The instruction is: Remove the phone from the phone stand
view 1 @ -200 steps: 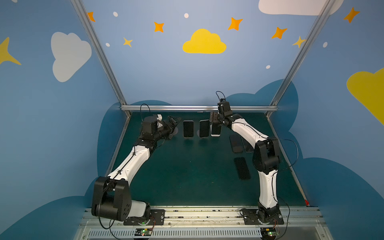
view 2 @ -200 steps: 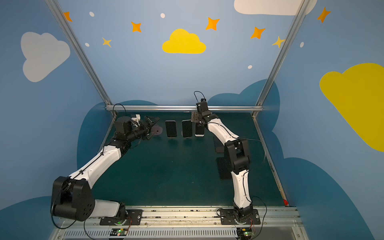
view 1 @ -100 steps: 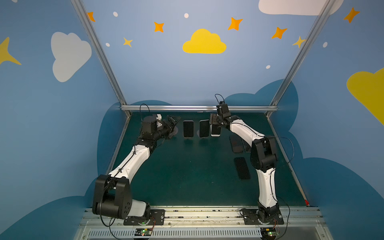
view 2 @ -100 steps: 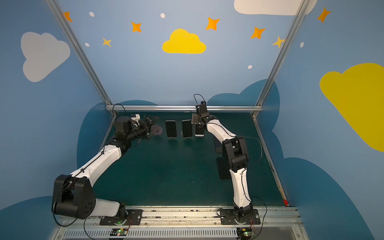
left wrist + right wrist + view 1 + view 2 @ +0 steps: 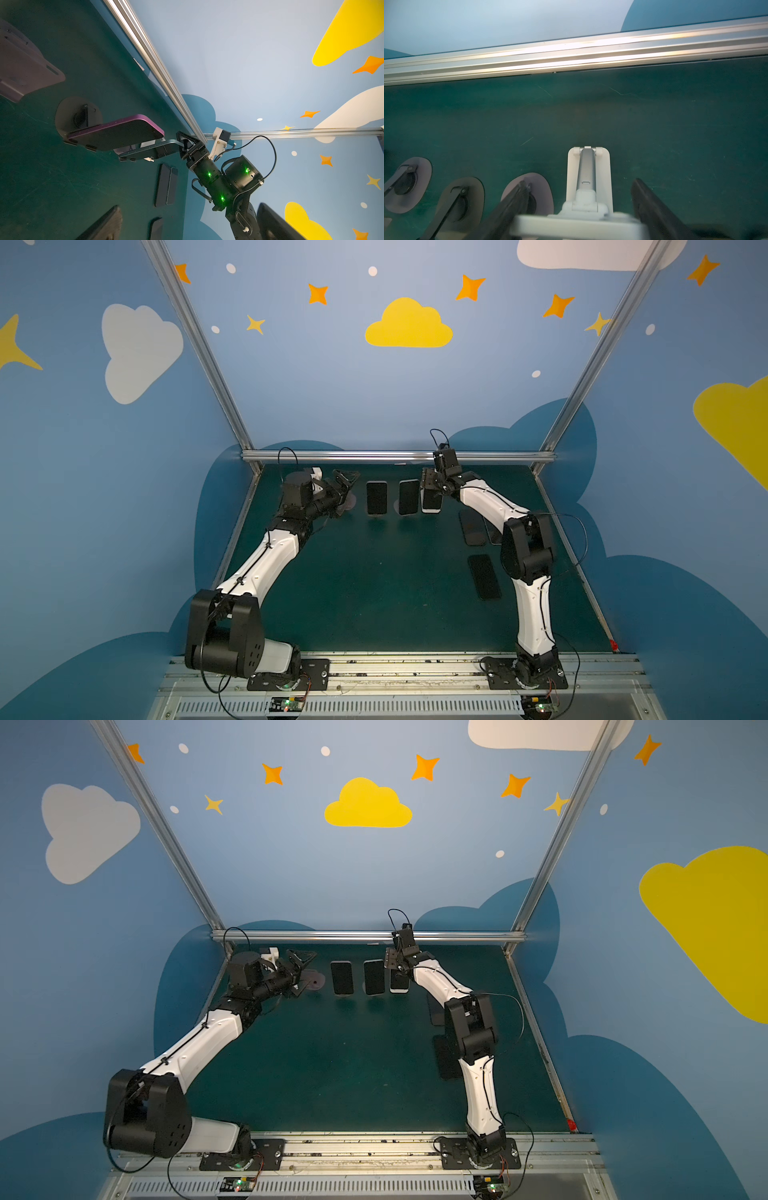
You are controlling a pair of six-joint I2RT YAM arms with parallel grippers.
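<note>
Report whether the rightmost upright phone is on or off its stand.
On. The black-screened phone leans upright against its white folding stand, the right end effector flanking its top edge.

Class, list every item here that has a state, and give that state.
Left gripper: open, empty.
Right gripper: straddling white phone's top, grip unclear.
White phone: upright, mounted.
Purple phone: upright, mounted.
Grey phone: upright, mounted.
Empty stand: holds no phone.
Loose phones: flat on table.
</note>
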